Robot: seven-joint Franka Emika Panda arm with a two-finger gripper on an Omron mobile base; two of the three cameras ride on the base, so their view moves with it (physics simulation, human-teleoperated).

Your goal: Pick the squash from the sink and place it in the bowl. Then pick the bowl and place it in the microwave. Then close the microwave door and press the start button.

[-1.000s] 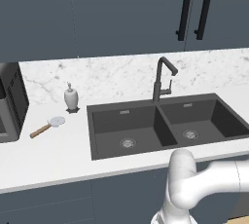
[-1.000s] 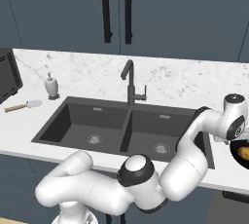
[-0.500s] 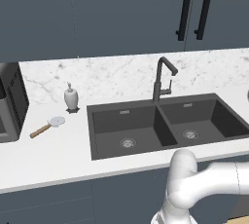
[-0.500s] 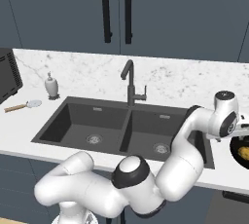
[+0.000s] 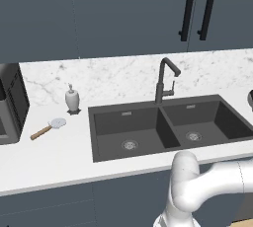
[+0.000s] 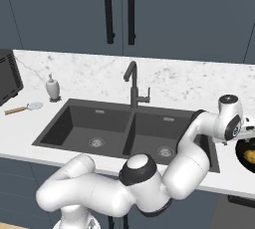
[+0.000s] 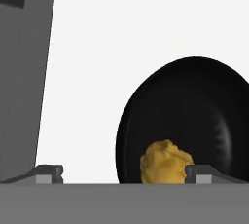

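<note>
Yellow-orange and lumpy, the squash (image 7: 166, 162) lies inside the glossy black bowl (image 7: 194, 96), low against its inner wall in the hand view. From the right base view the same bowl (image 6: 245, 154) sits on the white counter (image 6: 30, 128) at the right edge of the picture, just past the right end of the sink (image 6: 74, 123), with the squash (image 6: 250, 155) showing as a small yellow spot in it. The gripper (image 7: 124, 172) hangs over the bowl with its two finger tips spread wide apart and nothing between them; one tip (image 7: 48, 172) stands over bare counter, the other over the bowl's inside at the squash's right edge.

The arm's white wrist reaches across the sink's right end toward the bowl and covers part of the counter there. The dark grey double-basin sink (image 5: 163, 127) holds only its two round metal drains, and the dark gooseneck faucet (image 5: 165, 80) rises behind the divider. To the left of the sink stand a small white soap dispenser (image 5: 72, 98) and, nearer the front, a wooden-handled round tool (image 5: 48, 128) lying flat. A black box appliance (image 5: 12, 103) sits at the far left of the counter.

The backsplash is white marble with grey veins, and dark blue-grey cabinets (image 5: 123, 14) with long black handles hang above.
</note>
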